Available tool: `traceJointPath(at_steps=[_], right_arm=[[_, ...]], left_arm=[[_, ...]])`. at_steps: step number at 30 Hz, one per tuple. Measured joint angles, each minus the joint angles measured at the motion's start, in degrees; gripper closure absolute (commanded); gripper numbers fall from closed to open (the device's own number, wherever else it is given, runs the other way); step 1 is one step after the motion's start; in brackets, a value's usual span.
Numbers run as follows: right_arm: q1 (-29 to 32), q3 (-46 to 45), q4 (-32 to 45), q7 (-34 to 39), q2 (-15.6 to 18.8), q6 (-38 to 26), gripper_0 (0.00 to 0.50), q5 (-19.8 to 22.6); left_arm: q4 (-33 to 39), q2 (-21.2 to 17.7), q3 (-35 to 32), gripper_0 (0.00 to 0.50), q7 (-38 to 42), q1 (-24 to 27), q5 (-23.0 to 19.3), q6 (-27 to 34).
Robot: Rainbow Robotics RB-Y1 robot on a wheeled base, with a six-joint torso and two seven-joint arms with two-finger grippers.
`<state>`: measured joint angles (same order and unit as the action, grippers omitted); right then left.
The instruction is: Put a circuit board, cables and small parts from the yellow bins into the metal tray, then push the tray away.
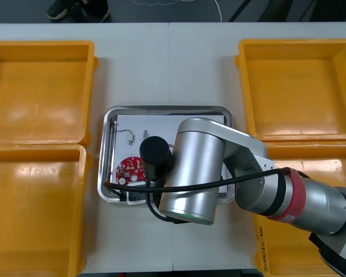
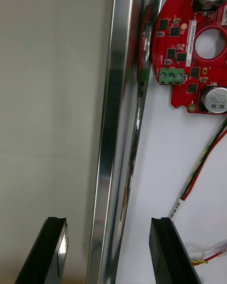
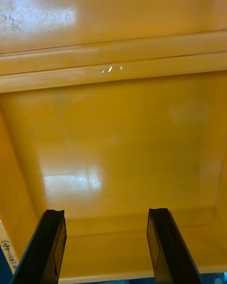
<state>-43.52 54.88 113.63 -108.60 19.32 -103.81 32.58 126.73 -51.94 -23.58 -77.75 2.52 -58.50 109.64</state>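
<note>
My right gripper [image 2: 109,223], released, straddles the near rim of the loaded metal tray [image 2: 111,123] at the centre of the table [image 1: 161,57]; the rim runs 9-to-3, so I judge the push goes toward 12; my left gripper [image 3: 106,216] idles, spread and empty, over a yellow bin [image 3: 118,137].

The right arm [image 1: 288,196] is angling in from the robot's right, its thick silver wrist [image 1: 199,173] hanging over the middle. The right gripper [image 2: 109,222] is holding its black fingers [image 2: 163,246] wide apart, gripping nothing. The left gripper [image 3: 106,213] is likewise standing spread and empty.
</note>
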Motion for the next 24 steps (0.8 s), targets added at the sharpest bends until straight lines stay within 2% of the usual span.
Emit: traceJointPath(at_steps=[7, 12, 24], right_arm=[[0.0, 0.4, -3.9, 0.0, -2.4, 1.7, 0.000, -1.0], [0.0, 3.2, -4.9, 0.0, -2.6, 3.9, 0.000, -3.7], [0.0, 5.1, -8.6, 0.0, -4.0, 5.0, 0.000, -5.1]], left_arm=[[0.0, 0.0, 0.0, 0.000, 0.0, 0.0, 0.0, 0.0], [0.0, 0.0, 0.0, 0.000, 0.0, 0.0, 0.0, 0.0], [0.0, 0.0, 0.0, 0.000, 0.0, 0.0, 0.0, 0.0]])
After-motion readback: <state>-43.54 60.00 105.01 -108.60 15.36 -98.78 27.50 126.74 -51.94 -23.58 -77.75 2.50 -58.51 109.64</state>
